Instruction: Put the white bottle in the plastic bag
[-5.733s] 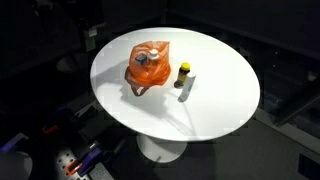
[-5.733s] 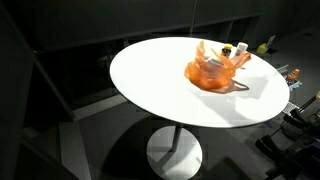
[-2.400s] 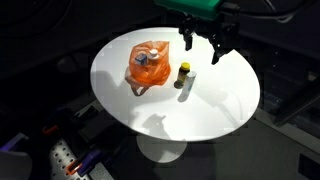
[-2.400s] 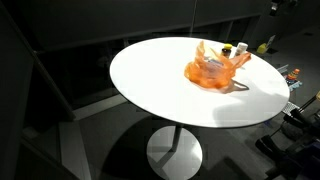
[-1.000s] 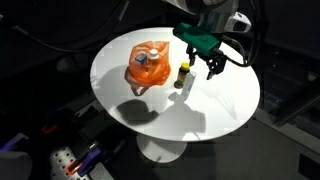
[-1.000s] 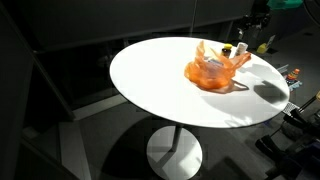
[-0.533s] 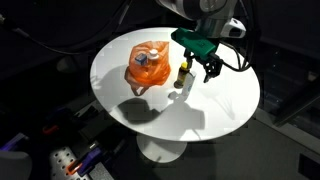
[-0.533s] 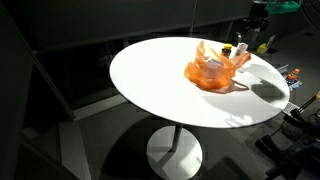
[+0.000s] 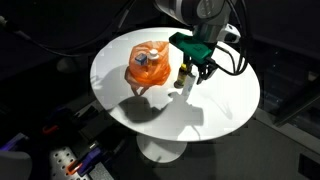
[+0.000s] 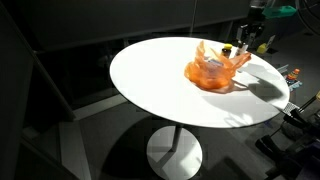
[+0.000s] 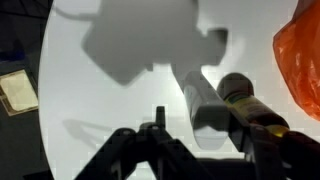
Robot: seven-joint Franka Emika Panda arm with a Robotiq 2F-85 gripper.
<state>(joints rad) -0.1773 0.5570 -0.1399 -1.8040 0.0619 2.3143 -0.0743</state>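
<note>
A small bottle [image 9: 181, 75] with a yellow cap and a dark body stands upright on the round white table [image 9: 215, 115], just beside the orange plastic bag [image 9: 148, 62]. My gripper [image 9: 192, 80] has come down over a white tube beside the bottle from above, one finger on each side. In the wrist view the bottle [image 11: 240, 92] sits close to one finger, with the white tube between it and the other finger [image 11: 160, 120]. The gripper [image 11: 210, 128] is partly closed but still open. The bag [image 10: 212, 68] lies crumpled with something dark inside. The arm partly hides the bottle [image 10: 241, 48].
The table [image 10: 150, 80] stands on a single pedestal, and the bottle is near its middle. Small items lie on the floor [image 9: 70, 160] below. A tan object [image 11: 18, 90] lies on the floor beyond the table rim.
The gripper has dropped from above the table to the bottle's level, and its fingers have moved closer together around the white tube. Bottle and bag have not moved.
</note>
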